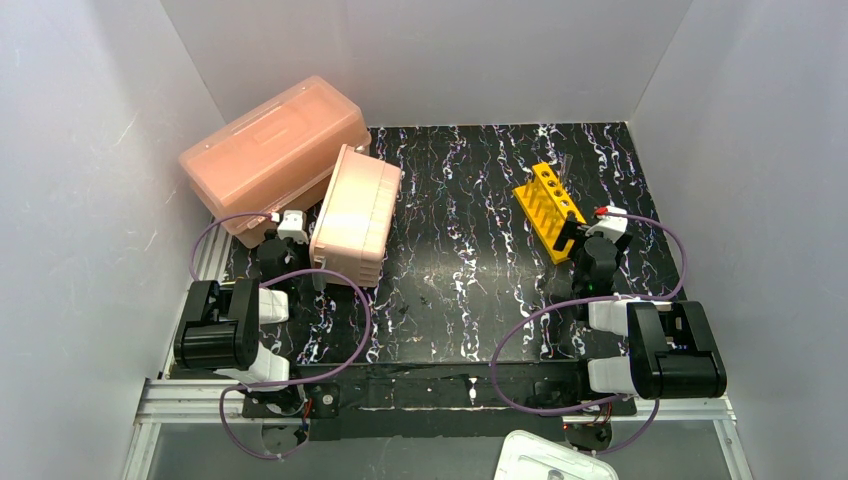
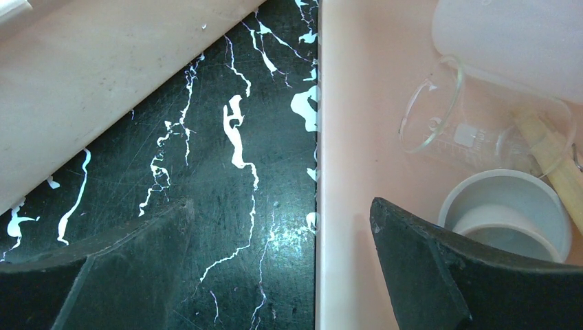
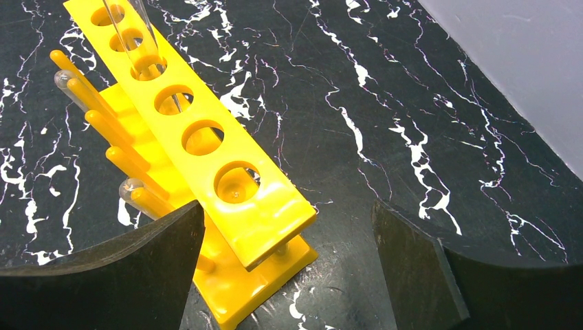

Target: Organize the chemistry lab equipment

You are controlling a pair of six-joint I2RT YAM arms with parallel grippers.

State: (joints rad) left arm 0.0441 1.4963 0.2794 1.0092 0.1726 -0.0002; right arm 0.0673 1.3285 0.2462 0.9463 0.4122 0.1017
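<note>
In the left wrist view the pink rectangular tub's wall (image 2: pixel 318 137) runs up between my open left gripper (image 2: pixel 278 213). One finger hangs over the table, the other over the tub's inside. In the tub lie a clear beaker (image 2: pixel 440 117), a white dish (image 2: pixel 505 210), a wooden stick (image 2: pixel 553 158) and the white squeeze bottle (image 2: pixel 509 34). The yellow holed rack (image 3: pixel 206 137) stands at the right of the table, also seen from above (image 1: pixel 548 210). A thin tube (image 3: pixel 137 34) stands in it. Its near end lies between the fingers of my open right gripper (image 3: pixel 289 220), close to the left finger.
The large pink lidded box (image 1: pixel 270 155) sits at the back left, touching the tub (image 1: pixel 358 212). My left gripper (image 1: pixel 295 245) is at the tub's near left side, my right gripper (image 1: pixel 580 238) at the rack's near end. White walls enclose the black marbled table (image 1: pixel 460 250).
</note>
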